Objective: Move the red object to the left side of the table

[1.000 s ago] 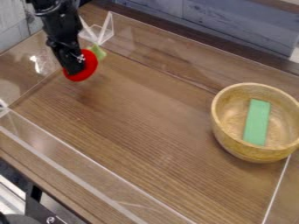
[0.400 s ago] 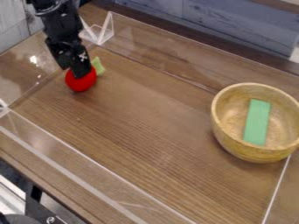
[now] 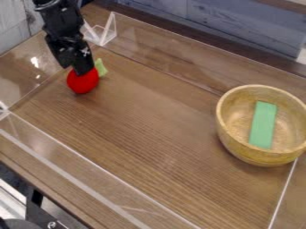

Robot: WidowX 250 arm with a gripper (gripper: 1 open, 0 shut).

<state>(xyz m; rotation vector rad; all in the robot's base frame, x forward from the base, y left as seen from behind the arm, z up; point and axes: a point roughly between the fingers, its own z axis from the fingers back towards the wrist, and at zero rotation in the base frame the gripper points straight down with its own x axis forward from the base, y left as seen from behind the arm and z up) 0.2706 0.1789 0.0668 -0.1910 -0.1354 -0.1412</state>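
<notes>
The red object [image 3: 81, 82], a small round soft toy fruit with a pale green leafy tip, rests on the brown wood-grain table [image 3: 156, 134] near its far left corner. My gripper [image 3: 72, 64] hangs straight above it, pointing down, with its black fingers spread open around the toy's top. The toy lies on the tabletop, not lifted.
A tan wooden bowl [image 3: 234, 134] stands at the right side with a flat green block [image 3: 263, 123] inside it. Low clear acrylic walls [image 3: 48, 148] edge the table, close behind and to the left of the toy.
The gripper, which was shut on the red toy a second ago, has opened. The toy has dropped slightly and now sits on the tabletop. The arm has risen slightly.
</notes>
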